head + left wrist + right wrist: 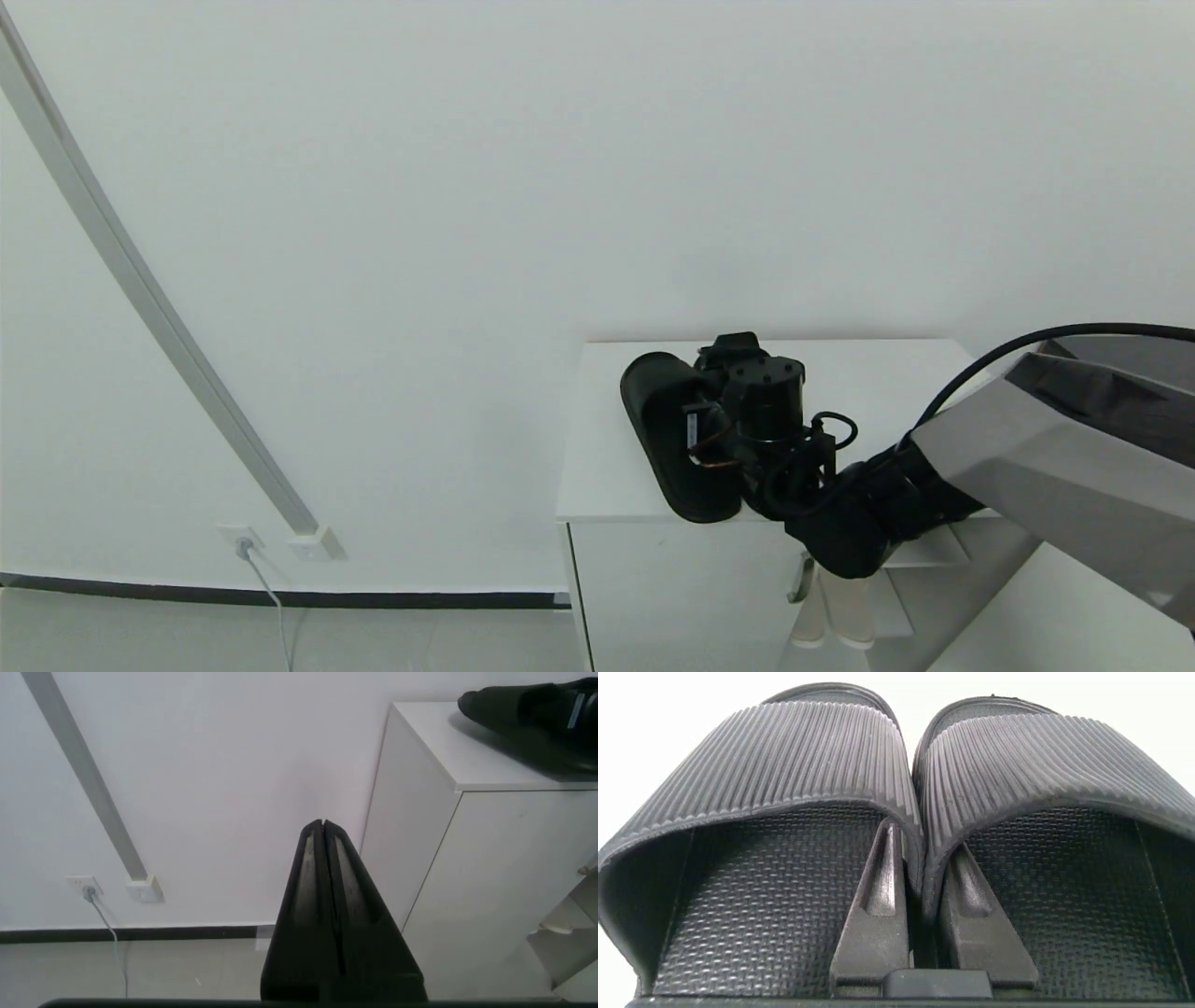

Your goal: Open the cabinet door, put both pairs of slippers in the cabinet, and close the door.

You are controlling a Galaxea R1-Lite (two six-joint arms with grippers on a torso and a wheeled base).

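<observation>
One pair of black slippers (665, 439) lies on top of the white cabinet (597, 467), with the tips of the right gripper (705, 439) inside them.

In the left wrist view, the left gripper (323, 826) hangs beside the cabinet, pressed together and empty.

In the right wrist view, one of the fingers (878, 905) sits in each slipper, pinching the adjoining walls, likely so both slippers lift together.

Your black slippers (667, 439) sit on the cabinet (597, 439) top, with the wall (467, 187) close behind. Your right gripper (922, 849) has a finger under each strap, ribbed roofs low overhead. There's bare top left of the slippers. Beside the cabinet your left gripper (323, 835) has open air, with only a socket (241, 539) and cable (275, 597) low on the wall.
</observation>
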